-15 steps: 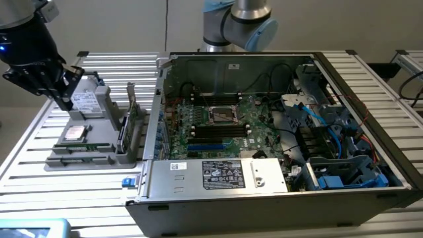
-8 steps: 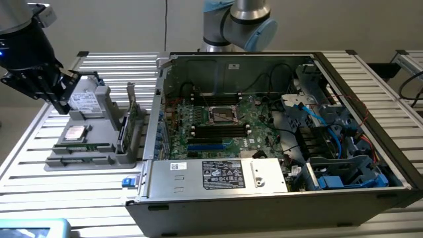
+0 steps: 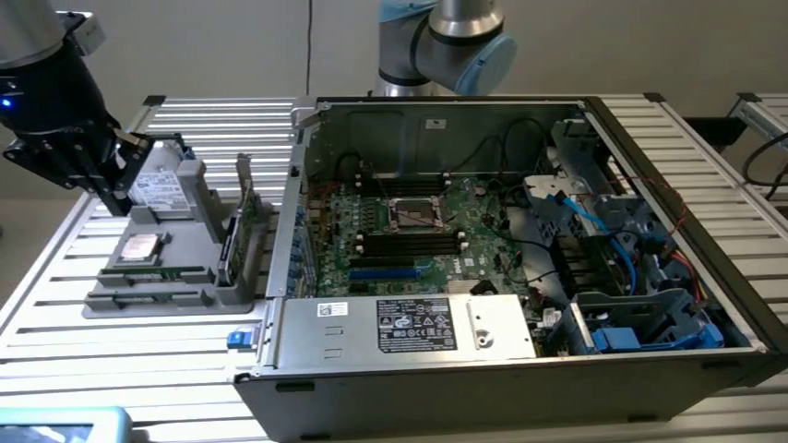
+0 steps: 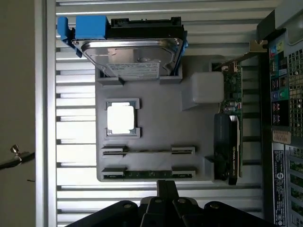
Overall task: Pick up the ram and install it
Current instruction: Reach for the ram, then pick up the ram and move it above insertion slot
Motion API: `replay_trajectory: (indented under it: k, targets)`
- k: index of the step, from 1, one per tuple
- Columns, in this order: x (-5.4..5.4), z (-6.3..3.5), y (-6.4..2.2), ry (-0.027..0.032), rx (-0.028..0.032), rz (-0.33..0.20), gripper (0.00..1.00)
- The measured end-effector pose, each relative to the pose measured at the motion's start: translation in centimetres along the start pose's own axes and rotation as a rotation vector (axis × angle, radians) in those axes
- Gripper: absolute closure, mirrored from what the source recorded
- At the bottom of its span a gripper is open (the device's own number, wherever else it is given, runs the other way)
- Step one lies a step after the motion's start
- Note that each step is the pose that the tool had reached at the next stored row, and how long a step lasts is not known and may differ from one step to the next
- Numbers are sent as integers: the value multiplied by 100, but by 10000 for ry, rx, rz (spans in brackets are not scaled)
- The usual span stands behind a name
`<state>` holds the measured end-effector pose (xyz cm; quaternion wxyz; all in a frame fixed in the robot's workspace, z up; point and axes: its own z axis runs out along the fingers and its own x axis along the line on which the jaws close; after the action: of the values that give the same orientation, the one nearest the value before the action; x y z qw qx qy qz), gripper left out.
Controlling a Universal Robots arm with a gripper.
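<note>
The ram (image 4: 147,174) is a slim green strip standing on edge in a slot of the grey parts holder (image 4: 161,127), in the row farthest from the hard drive. In the exterior view the ram (image 3: 154,275) shows as a thin green line on the holder (image 3: 185,249) at that view's left. My gripper (image 4: 165,188) hangs above the holder with its black fingers shut and nothing between them, its tip just short of the ram's slot. In the exterior view my gripper (image 3: 120,198) is high over the holder's near end, by the ram's slot.
On the holder also stand a silver hard drive (image 4: 132,52), a square processor (image 4: 121,118) and an upright green card (image 4: 232,123). The open computer case (image 3: 689,212) lies to the exterior view's right, with its motherboard (image 3: 407,231) exposed. All rest on a slatted metal table (image 3: 50,305).
</note>
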<state>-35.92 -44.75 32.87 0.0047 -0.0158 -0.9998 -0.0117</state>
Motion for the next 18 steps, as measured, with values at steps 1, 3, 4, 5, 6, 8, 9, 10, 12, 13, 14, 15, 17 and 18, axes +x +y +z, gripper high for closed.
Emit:
replay_trajectory:
  k: [1,3,4,5,6,8,9,10,12,13,14,15,17,18]
  targets:
    - [0,0,0,1,1,-1,89]
    - [0,0,0,1,1,-1,89]
    - [0,0,0,2,1,-1,89]
    - [0,0,0,1,1,-1,89]
    - [0,0,0,1,1,-1,89]
    - [0,0,0,1,1,-1,89]
    - [0,0,0,1,0,-1,89]
    - [0,0,0,1,1,-1,89]
    - [0,0,0,1,1,-1,89]
    - [0,0,0,1,1,-1,89]
    - [3,1,7,2,1,-21,89]
    - [4,1,9,6,4,-168,89]
    - [4,1,9,15,8,-527,89]
    - [4,2,9,18,9,-713,89]
